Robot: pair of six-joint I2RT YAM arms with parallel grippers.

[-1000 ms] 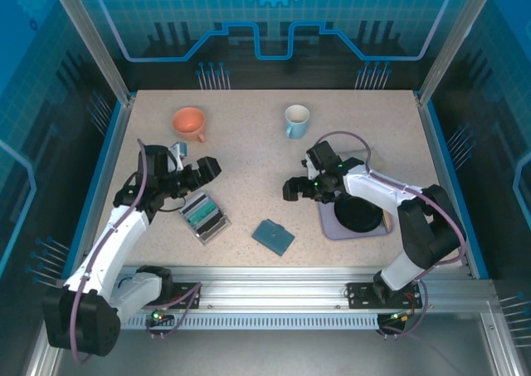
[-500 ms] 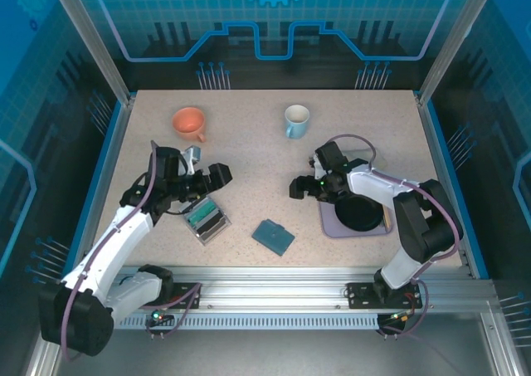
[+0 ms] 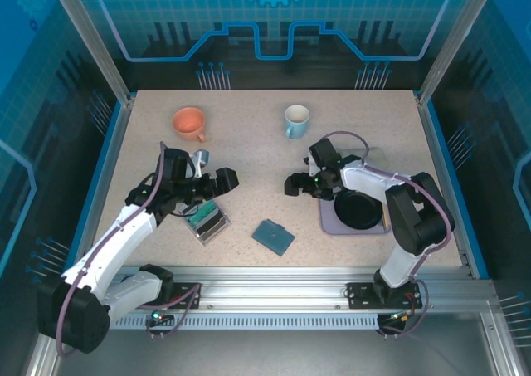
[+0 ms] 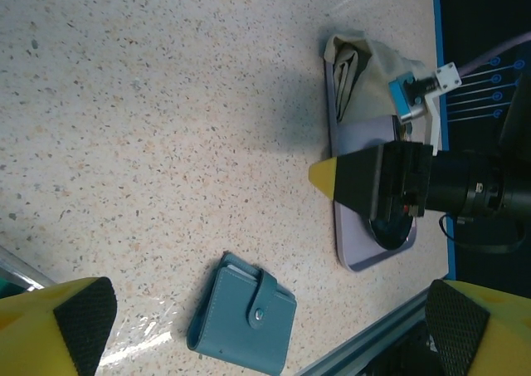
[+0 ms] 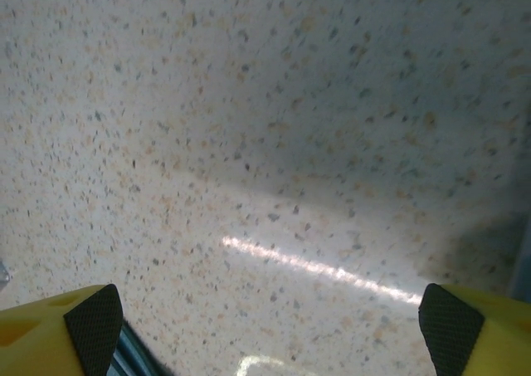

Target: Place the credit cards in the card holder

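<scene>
The credit cards (image 3: 205, 218) show as teal, dark and white stripes in a grey slotted rack at the near left of the table. The card holder (image 3: 273, 236), a shut teal-blue wallet with a snap strap, lies flat to the rack's right. In the left wrist view the card holder (image 4: 245, 314) lies below, between the finger pads. My left gripper (image 3: 214, 170) hovers open and empty just beyond the rack. My right gripper (image 3: 292, 185) is open and empty over bare table, beyond the card holder. From the right wrist, the open right gripper (image 5: 272, 319) has only speckled tabletop between its pads.
A lilac tray (image 3: 332, 225) with a black bowl (image 3: 358, 212) sits under the right arm. An orange cup (image 3: 189, 123) and a pale blue mug (image 3: 296, 120) stand at the back. The metal rail (image 3: 274, 280) runs along the near edge.
My left gripper has swung right and slightly nearer, staying just beyond the rack. The right gripper has barely shifted; both stay open.
</scene>
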